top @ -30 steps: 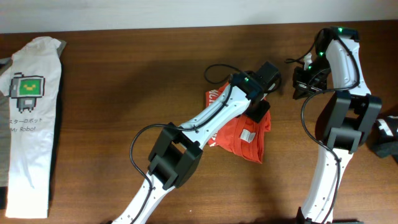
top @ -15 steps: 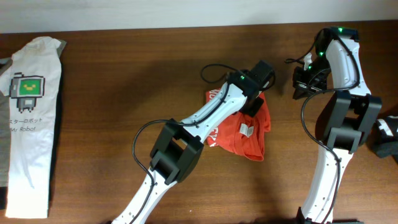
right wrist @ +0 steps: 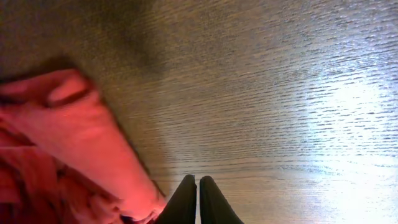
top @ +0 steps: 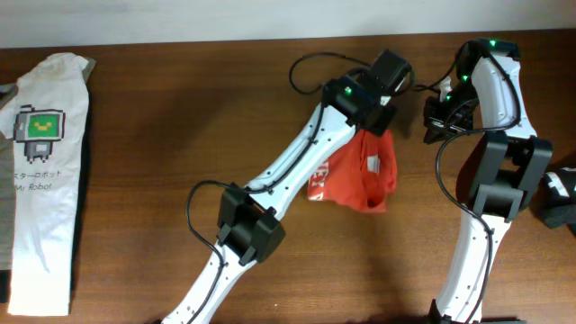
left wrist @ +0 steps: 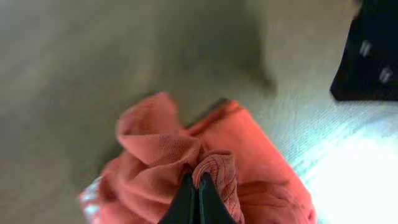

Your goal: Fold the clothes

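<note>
The clothes are a red-orange T-shirt (top: pixel 358 175), bunched in a crumpled heap right of the table's middle. My left gripper (top: pixel 376 124) is over its far edge. In the left wrist view that gripper (left wrist: pixel 199 182) is shut on a pinched ridge of the red fabric (left wrist: pixel 214 165), and the rest of the shirt (left wrist: pixel 261 168) hangs in folds beneath. My right gripper (top: pixel 437 126) hovers just right of the shirt. In its own view the right gripper (right wrist: pixel 198 185) is shut with nothing held, over bare wood, beside the shirt's edge (right wrist: pixel 81 137).
A white T-shirt (top: pixel 40 180) with a green pixel-robot print lies flat along the left edge. A black object (top: pixel 558 202) sits at the far right edge. The brown wooden table (top: pixel 180 117) runs back to a pale wall.
My left gripper has closed on the shirt and moved toward the back of the table, dragging the fabric up into a tighter bunch. The right arm has stayed still.
</note>
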